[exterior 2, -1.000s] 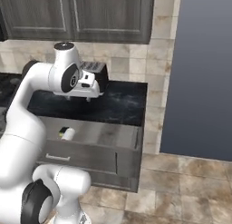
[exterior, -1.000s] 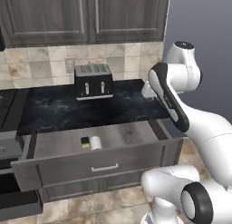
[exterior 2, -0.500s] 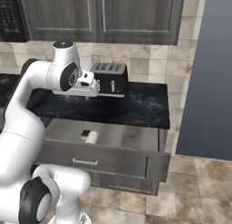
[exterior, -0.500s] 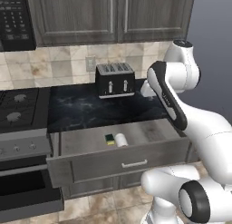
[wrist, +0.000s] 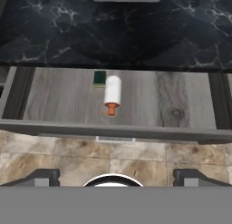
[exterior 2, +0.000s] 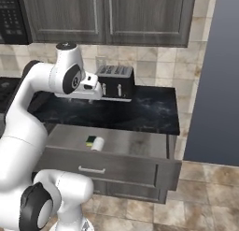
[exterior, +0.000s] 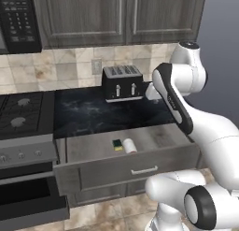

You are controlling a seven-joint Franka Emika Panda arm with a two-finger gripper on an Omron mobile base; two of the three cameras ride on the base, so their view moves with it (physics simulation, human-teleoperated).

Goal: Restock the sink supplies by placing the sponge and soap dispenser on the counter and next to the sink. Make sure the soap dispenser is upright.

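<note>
Light: even and soft, falling from above.
Glare: faint sheen showing on the counter (wrist: 136,32).
Shadows: the toaster (exterior: 122,83) is casting a soft one.
Focus: all views are staying sharp, with no edge bending.

Dark grey wall cabinets (exterior: 121,15), beige tile backsplash (exterior: 70,71), black toaster (exterior: 122,83), stove (exterior: 21,115), tiled floor (exterior 2: 205,197)

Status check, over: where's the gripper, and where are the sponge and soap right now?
Gripper open, empty, above the open drawer. Soap dispenser lying on its side in the drawer, sponge beside it. Nothing in the way.
</note>
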